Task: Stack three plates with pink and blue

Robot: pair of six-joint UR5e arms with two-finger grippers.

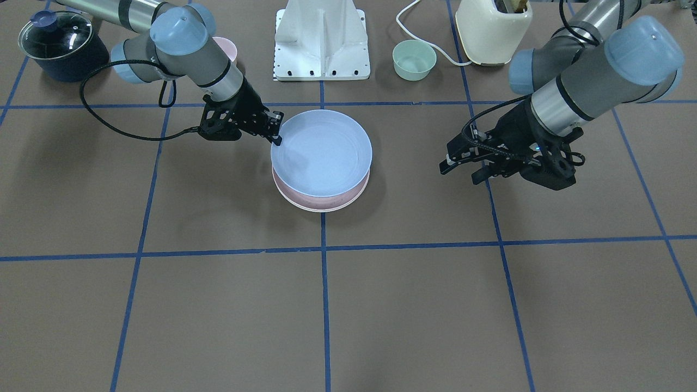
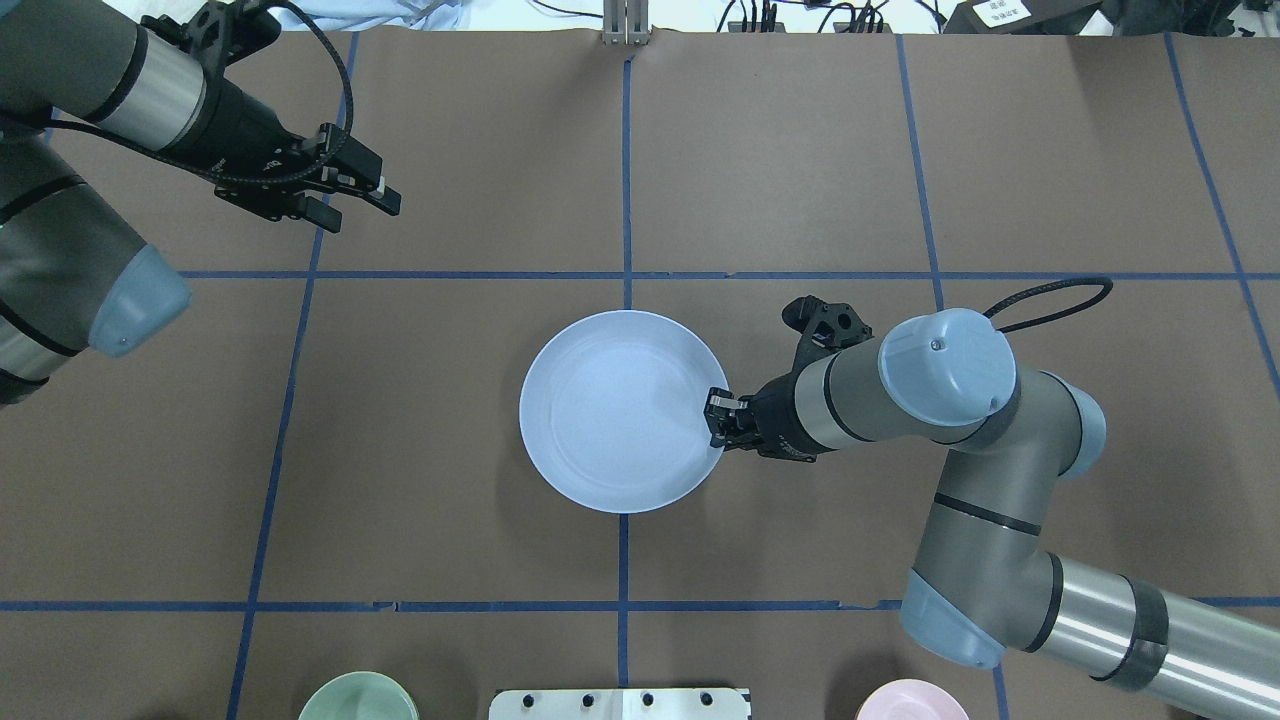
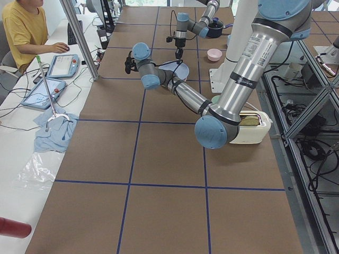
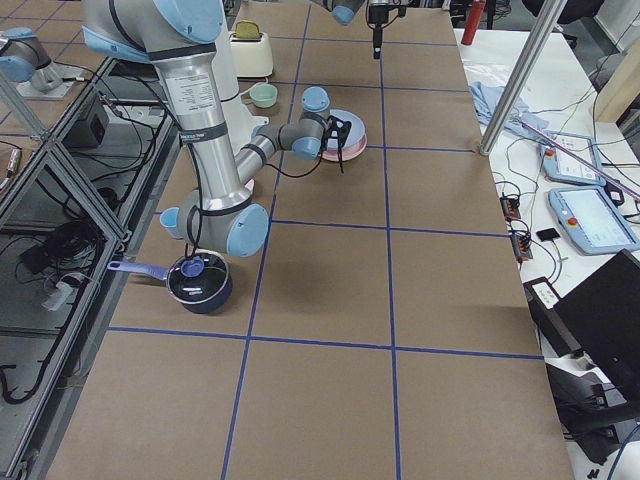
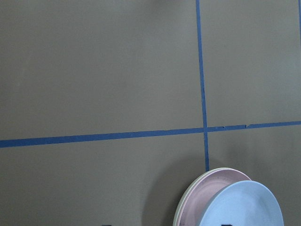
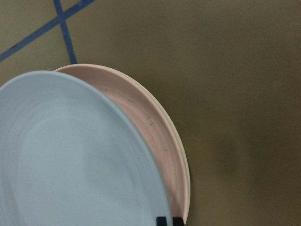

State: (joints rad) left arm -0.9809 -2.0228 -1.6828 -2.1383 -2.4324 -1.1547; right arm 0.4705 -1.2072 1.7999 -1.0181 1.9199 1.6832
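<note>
Overhead exterior, blue plate (image 2: 620, 410) rim pinched in right end effector (image 2: 719, 412)

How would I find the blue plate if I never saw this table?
Look at the middle of the brown table, where blue tape lines cross. The blue plate is on top there, tilted over the pink plate, its rim pinched by the right gripper. It's the only pale blue plate.
</note>
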